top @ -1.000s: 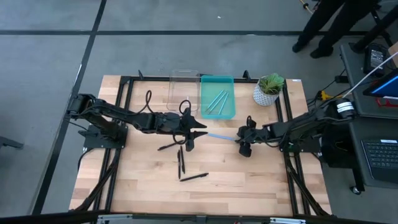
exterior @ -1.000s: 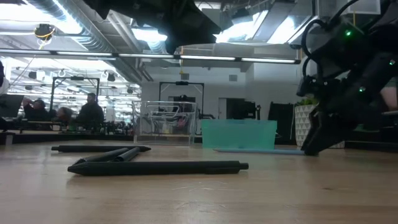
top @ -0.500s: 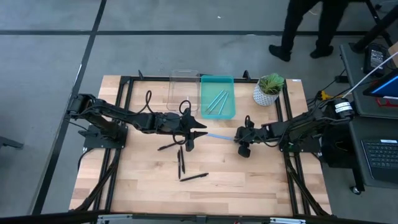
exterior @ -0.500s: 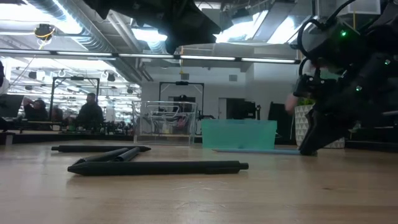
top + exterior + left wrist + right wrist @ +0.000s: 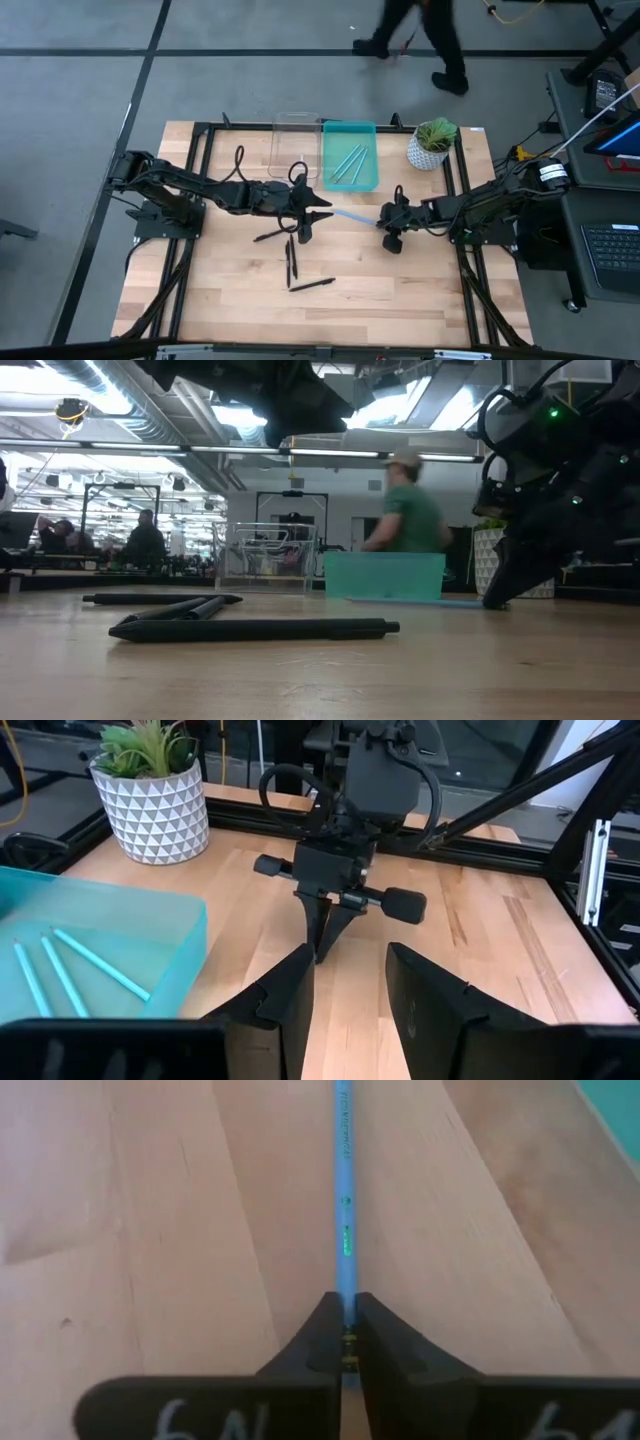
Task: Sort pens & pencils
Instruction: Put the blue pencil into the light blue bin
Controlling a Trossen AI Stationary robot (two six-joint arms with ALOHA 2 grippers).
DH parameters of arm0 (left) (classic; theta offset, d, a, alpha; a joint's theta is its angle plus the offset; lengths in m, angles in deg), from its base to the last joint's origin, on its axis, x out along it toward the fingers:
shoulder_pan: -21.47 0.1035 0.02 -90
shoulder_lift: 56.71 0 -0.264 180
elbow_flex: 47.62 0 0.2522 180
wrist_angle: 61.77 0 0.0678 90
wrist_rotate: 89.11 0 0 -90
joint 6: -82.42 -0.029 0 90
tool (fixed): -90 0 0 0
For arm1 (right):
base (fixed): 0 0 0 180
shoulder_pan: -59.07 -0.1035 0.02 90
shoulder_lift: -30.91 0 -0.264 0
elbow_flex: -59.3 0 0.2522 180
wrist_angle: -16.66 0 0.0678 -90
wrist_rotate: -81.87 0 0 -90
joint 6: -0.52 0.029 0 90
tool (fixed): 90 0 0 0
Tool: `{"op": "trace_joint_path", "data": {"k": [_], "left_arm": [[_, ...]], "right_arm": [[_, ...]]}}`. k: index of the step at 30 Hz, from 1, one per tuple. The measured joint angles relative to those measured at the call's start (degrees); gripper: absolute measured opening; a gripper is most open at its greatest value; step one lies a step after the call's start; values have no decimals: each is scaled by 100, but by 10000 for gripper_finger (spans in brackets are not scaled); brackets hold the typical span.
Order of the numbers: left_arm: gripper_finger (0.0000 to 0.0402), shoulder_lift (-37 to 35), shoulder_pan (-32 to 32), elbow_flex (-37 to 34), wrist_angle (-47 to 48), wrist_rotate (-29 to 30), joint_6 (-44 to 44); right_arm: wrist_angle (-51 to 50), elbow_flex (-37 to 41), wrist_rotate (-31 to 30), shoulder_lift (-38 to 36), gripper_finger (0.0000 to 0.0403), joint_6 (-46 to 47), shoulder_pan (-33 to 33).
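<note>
Since a second ago my right fingers [image 5: 345,1342] have closed on the teal pencil's [image 5: 341,1200] end, mid-worktop, at 6 o'clock of the teal tray [image 5: 350,158]. It's light, stiff, slick; an end grip may pivot. Left fingers [image 5: 345,990] wait open.

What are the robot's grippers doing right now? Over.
Right gripper shut on light blue pencil, mid-table. Left gripper open, empty, by black pens. Three blue pencils in teal tray. Path clear.
</note>
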Motion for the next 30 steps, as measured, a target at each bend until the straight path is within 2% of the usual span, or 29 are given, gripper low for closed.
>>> {"op": "trace_joint_path", "data": {"k": [7,17,20,24,30], "left_arm": [[121,0,0,-2,5,0,2],[121,0,0,-4,21,1,2],[121,0,0,-4,23,0,0],[121,0,0,-4,32,-30,2],[121,0,-2,-4,92,-273,47]], "right_arm": [[65,31,468,-541,1,-322,-24],[-33,24,331,-844,2,-204,-83],[171,22,708,-849,12,-249,-120],[647,13,1115,-853,4,-727,-432],[724,10,1405,-691,7,-254,-1071]]}}
